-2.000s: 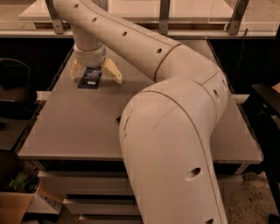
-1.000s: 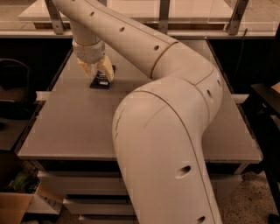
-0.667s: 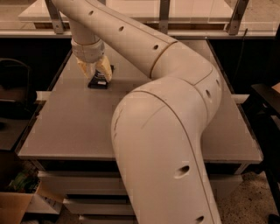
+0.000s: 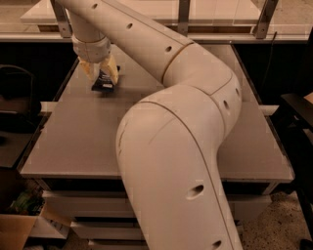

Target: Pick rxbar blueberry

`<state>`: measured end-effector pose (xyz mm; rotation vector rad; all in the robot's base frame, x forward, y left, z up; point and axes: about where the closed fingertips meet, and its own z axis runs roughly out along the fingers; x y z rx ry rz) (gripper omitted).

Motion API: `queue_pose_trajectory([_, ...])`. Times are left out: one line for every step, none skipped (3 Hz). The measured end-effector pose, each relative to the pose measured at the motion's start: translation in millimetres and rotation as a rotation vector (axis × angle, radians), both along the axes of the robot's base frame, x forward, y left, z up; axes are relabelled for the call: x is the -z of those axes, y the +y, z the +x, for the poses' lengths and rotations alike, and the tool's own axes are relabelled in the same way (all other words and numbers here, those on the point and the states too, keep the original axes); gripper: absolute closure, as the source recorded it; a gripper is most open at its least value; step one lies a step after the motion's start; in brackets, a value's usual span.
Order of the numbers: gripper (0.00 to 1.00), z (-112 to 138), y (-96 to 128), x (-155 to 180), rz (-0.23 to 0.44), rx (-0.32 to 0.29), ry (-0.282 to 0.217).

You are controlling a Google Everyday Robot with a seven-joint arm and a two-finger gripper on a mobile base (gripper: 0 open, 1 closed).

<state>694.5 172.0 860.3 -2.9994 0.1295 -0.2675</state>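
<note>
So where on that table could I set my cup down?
The widest bare stretch of the grey table is front-left, between the near edge and the big white arm. A narrower strip runs along the right edge. The back-left corner is crowded: the robot's hand grips the small navy-blue wrapped snack bar there.

Grey table (image 4: pixel 68 141), flat top, pale drawers (image 4: pixel 83 207) beneath. Behind it, a light counter (image 4: pixel 146 10) on metal posts (image 4: pixel 183 14), with a dark gap under. Speckled floor (image 4: pixel 276 219) at right; cardboard box (image 4: pixel 17 234) lower left. Dim warm light. Gripper (image 4: pixel 101 77) over the table's far-left part, clamped on the rxbar blueberry (image 4: pixel 103 84).
</note>
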Motion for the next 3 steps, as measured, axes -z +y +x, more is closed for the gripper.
queue_pose_trajectory([1.00, 0.9, 7.2, -20.1, 0.008, -0.026, -0.039])
queue_pose_trajectory([1.00, 0.0, 12.5, -30.2, 0.017, -0.047, -0.049])
queue_pose_trajectory([1.00, -0.5, 16.4, -33.7, 0.021, -0.060, -0.044])
